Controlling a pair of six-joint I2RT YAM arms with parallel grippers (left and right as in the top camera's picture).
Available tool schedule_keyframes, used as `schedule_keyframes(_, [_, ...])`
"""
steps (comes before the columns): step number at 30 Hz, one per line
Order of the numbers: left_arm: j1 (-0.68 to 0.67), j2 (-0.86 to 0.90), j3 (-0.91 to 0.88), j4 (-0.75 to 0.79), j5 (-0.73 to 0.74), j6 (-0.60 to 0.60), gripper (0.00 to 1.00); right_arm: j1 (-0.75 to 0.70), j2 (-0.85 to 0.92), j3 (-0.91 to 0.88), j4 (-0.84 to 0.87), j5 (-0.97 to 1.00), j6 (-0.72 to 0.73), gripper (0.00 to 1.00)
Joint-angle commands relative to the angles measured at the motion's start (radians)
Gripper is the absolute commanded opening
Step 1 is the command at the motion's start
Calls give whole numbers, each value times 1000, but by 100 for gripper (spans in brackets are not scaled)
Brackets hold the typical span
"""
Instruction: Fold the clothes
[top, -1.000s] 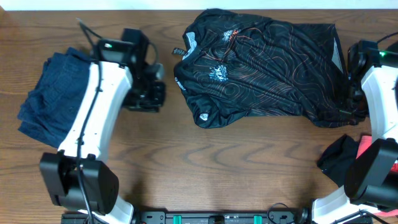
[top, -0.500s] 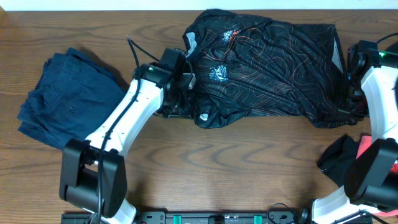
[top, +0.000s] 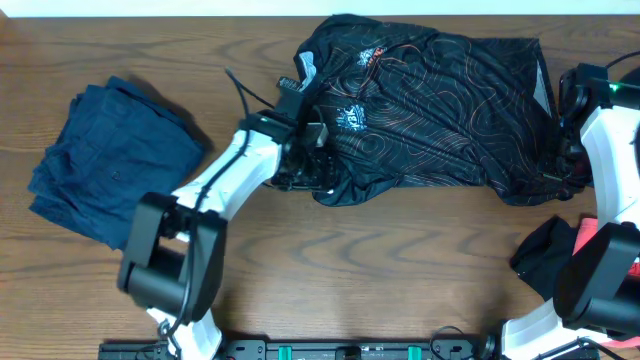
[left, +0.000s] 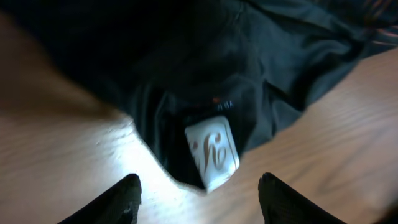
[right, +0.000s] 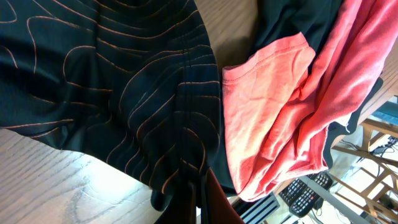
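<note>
We find the black jersey (top: 430, 110) lying crumpled at one o'clock on the counter (top: 400, 260). Our left fingers (top: 318, 170) hover wide apart over its eight o'clock corner, while the right fingers (right: 198, 196) pinch its four o'clock hem. We judge we are taking hold for a fold, so next the left should close on that corner.

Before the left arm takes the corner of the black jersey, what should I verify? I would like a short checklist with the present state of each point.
1. Left gripper open, nothing between its fingers: ok.
2. Left gripper at the lower left corner of the black jersey, by its white logo patch: ok.
3. Right gripper shut on the jersey's right edge: ok, the cloth bunches into it.
4. Jersey lying flat: not ok, it is wrinkled.
5. Navy garment apart from the left arm: ok.
6. Coral-red garment free of the jersey: cannot tell; they lie edge to edge in the right wrist view.
</note>
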Motion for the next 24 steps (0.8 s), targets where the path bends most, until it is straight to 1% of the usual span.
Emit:
schedule_keyframes(1, [-11, 60, -4, 18, 14, -29, 62, -15, -12, -2, 2, 3, 20, 1])
schedule_keyframes(2, [-13, 73, -4, 26, 14, -37, 61, -16, -12, -2, 2, 3, 20, 1])
schedule_keyframes(3, [-13, 81, -4, 30, 14, -37, 57, -16, -12, -2, 2, 3, 21, 1])
schedule_keyframes(4, [-13, 86, -4, 34, 14, -37, 43, -16, -12, -2, 2, 3, 20, 1])
schedule_keyframes(5, [-13, 86, -3, 35, 14, -36, 22, -16, -12, -2, 3, 3, 21, 1])
schedule_keyframes(6, [-13, 83, -3, 35, 14, -36, 8, -16, -12, -2, 3, 3, 20, 1])
schedule_keyframes(7, [-13, 77, -3, 32, 14, -36, 6, -16, -12, -2, 3, 3, 21, 1])
schedule_keyframes(10, [-12, 45, -3, -18, 9, -36, 6, -16, -12, -2, 1, 3, 19, 1])
schedule_keyframes(14, [-12, -34, -3, -182, -61, -36, 6, -16, -12, -2, -23, 3, 17, 1])
schedule_keyframes(15, [-12, -67, -3, -250, -105, -36, 6, -16, -12, -2, -37, -2, 17, 1])
schedule_keyframes(19, [-12, -169, -3, -432, -231, -37, 6, -16, -12, -2, -86, -16, 18, 1])
schedule_keyframes(21, [-12, -224, -3, -494, -257, -36, 6, -16, -12, -2, -113, -19, 18, 1])
schedule_keyframes(24, [-12, -285, -3, -535, -256, -37, 6, -16, -12, -2, -161, -19, 18, 1])
